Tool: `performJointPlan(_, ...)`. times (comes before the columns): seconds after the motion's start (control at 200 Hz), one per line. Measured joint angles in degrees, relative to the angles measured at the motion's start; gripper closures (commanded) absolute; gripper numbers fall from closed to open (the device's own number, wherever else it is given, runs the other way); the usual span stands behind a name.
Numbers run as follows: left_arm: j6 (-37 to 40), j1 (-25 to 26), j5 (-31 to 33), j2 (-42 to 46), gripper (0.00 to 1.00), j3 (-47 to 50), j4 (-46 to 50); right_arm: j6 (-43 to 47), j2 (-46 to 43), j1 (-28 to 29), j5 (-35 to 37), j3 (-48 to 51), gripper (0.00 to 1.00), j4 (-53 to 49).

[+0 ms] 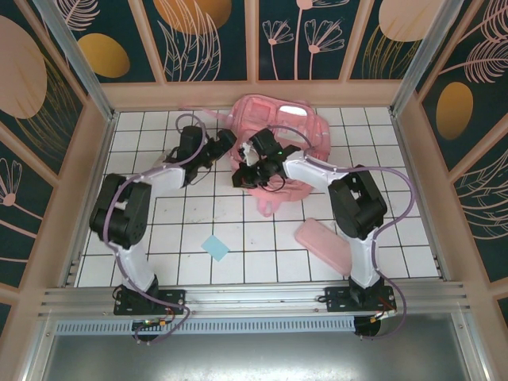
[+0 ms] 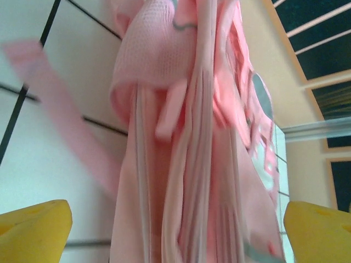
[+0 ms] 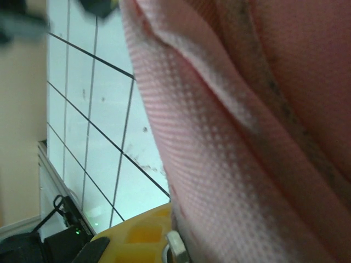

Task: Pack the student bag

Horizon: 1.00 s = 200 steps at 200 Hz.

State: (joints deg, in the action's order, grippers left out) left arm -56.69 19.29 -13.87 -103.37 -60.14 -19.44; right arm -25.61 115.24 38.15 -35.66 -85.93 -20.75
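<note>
**Grip check, both arms**

My left hand [image 1: 225, 142] stands wide apart, its fingertips either side of the student bag [image 1: 298, 131]. My right hand [image 1: 244, 171] is clamped on the bag's pink fabric. The bag sits mid-rear on the counter [image 1: 182, 230].

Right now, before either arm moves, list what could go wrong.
1. The left gripper stands open, so the bag seems held by the right gripper alone; that pinch of fabric could slip.
2. A loose strap trails by the right arm and could snag.
3. The pencil case lies close to that arm's elbow; a swing might knock it.
</note>
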Motion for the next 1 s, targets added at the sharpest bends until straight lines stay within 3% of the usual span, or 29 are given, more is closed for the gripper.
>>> performJointPlan(0.205, -8.59, 0.24, -3.72, 6.73, 0.10, 15.15, -7.74, -0.48, 1.05, -0.55, -3.13, -1.57, 1.00, 0.87)
performJointPlan(0.415, -13.09, 2.40, -4.98, 4.37, 0.21, 12.96, -11.69, -0.44, 0.98, -0.37, -3.69, -0.68, 1.00, 1.77)
performJointPlan(0.47, -14.14, 3.32, -5.27, 2.67, 0.30, 11.41, -12.79, -0.96, 0.72, -0.33, -3.08, 0.31, 1.00, 2.40)
performJointPlan(0.525, -14.67, 3.65, -5.84, 0.90, 0.47, 10.78, -14.47, -1.18, 0.28, -0.70, -3.30, 1.60, 1.00, 2.89)
performJointPlan(0.6, -16.00, 4.11, -6.91, -1.73, 0.76, 10.08, -16.57, -1.33, -0.50, -0.70, -3.26, 3.67, 1.00, 3.23)
performJointPlan(0.645, -16.48, 4.42, -7.50, -3.04, 1.00, 9.68, -17.73, -1.29, -0.83, -0.44, -2.91, 4.72, 1.00, 3.39)
performJointPlan(1.0, -9.11, 6.34, -8.68, -2.10, 1.00, 6.84, -9.81, 3.08, -8.28, -1.75, 4.94, 12.94, 1.00, -0.70)
